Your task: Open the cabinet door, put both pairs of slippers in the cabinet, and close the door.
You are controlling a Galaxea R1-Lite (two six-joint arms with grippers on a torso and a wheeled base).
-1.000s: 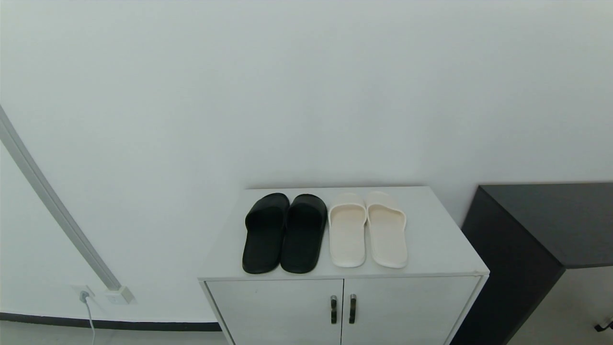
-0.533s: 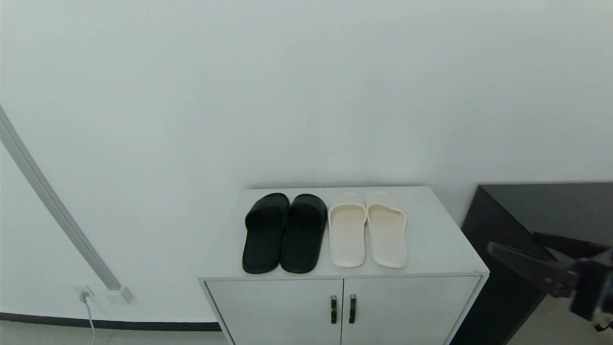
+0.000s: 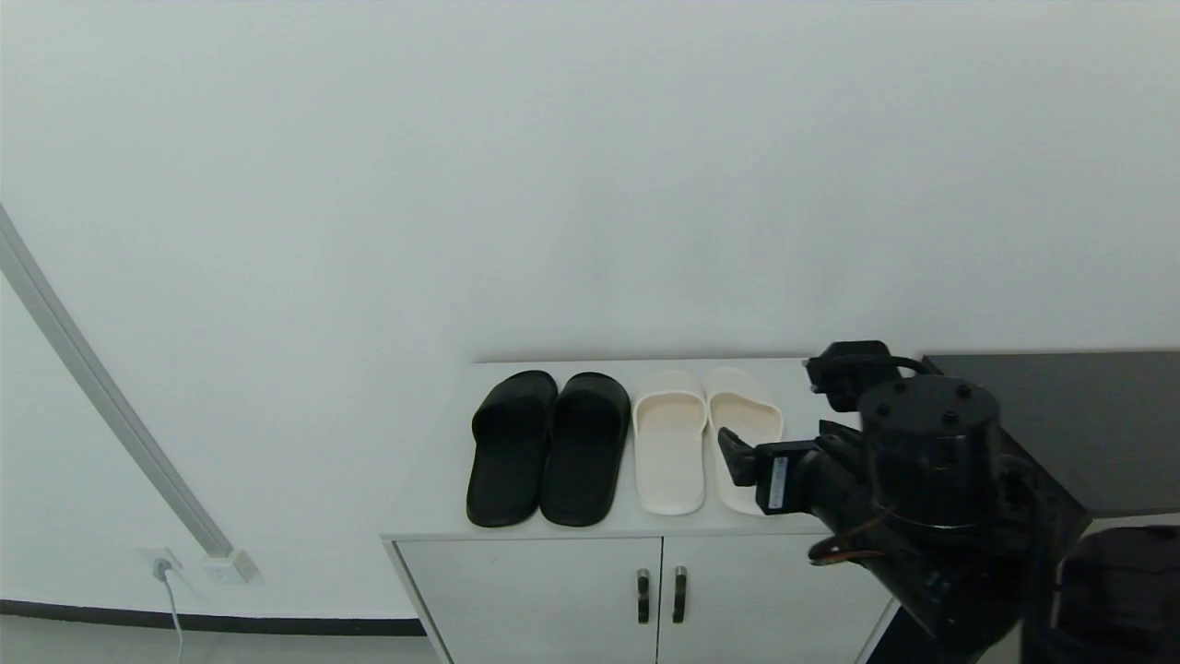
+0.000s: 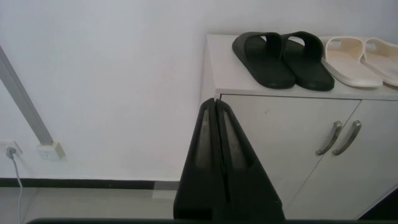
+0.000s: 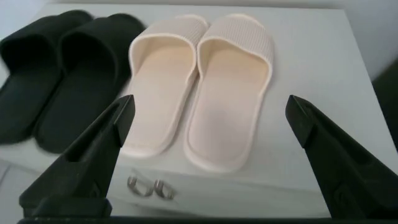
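Observation:
A white cabinet (image 3: 857, 461) stands against the wall, both doors closed, with two dark handles (image 3: 660, 595) at the middle seam. On its top lie a black pair of slippers (image 3: 548, 447) and, to their right, a cream pair of slippers (image 3: 687, 433), toes toward the wall. My right gripper (image 5: 210, 106) is open just above the cabinet's front edge, its fingers (image 3: 733, 456) spread either side of the cream pair (image 5: 205, 93) and holding nothing. My left gripper (image 4: 216, 106) is shut and empty, low in front of the cabinet's left door (image 4: 273, 143).
A black table (image 3: 1097, 415) stands right beside the cabinet. A grey conduit (image 3: 92, 378) slants down the wall to a socket with a plugged cable (image 3: 164, 572) at lower left. There is open floor to the cabinet's left.
My right arm has come in from the right edge and descended to the cabinet top beside the cream slippers. Slippers and doors have not moved.

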